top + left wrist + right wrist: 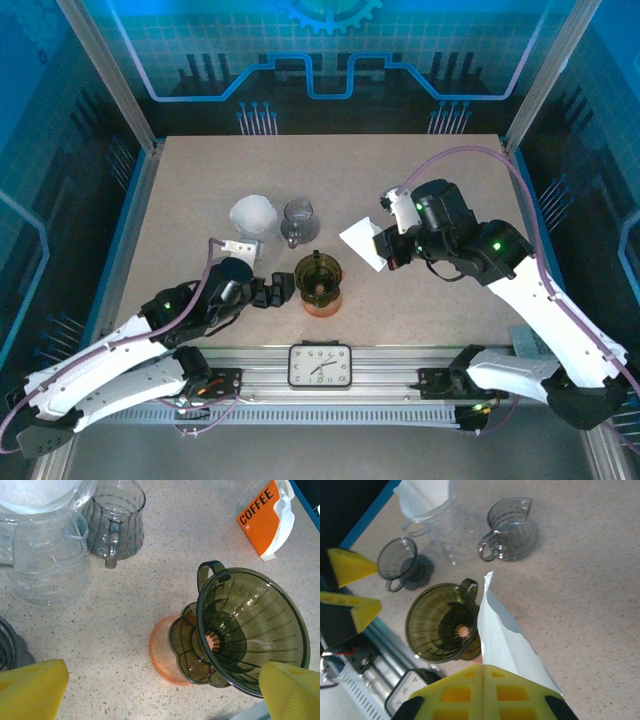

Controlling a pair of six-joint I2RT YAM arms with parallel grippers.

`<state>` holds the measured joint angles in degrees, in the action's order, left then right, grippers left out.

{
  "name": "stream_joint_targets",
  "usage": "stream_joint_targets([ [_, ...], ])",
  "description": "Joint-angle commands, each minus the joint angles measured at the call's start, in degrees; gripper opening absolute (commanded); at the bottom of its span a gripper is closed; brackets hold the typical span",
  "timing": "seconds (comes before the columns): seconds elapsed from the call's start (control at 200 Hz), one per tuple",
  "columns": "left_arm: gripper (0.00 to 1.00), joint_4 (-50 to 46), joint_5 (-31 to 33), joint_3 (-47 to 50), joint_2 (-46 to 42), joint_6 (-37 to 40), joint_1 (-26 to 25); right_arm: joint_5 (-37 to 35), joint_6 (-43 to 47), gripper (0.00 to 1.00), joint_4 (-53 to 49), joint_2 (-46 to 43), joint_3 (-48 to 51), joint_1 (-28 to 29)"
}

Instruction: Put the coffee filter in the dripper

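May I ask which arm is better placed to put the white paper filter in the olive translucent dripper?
Right: the right gripper holds the filter beside the dripper; the left gripper is open and empty.

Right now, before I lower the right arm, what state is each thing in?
dripper: upright, empty, on an orange cup.
coffee filter: folded flat, held off the table, not yet in the dripper.
right gripper: shut on the coffee filter.
left gripper: open, empty, beside the dripper.
glass pitcher: upright, empty.
small dark dripper: upright, empty.
clear server: upright, white paper in its top.
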<state>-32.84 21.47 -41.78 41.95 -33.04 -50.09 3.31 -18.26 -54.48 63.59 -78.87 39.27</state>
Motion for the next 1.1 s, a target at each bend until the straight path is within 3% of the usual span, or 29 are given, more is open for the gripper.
stream_joint_targets([
  [0.0,0.99,-1.67,1.72,-2.17,-1.25,0.03,0.34,2.14,-0.86,0.0,-4.76,1.92,-3.38,2.53],
  [0.39,0.99,-1.86,2.0,-1.88,-3.0,-0.91,0.34,0.0,-0.29,0.0,-11.59,10.77,-11.41,9.78],
  [1.091,0.99,-2.91,-1.17,-1.62,-5.52,-1.51,0.51,-3.29,2.52,0.0,-28.04,34.22,-32.14,15.82],
])
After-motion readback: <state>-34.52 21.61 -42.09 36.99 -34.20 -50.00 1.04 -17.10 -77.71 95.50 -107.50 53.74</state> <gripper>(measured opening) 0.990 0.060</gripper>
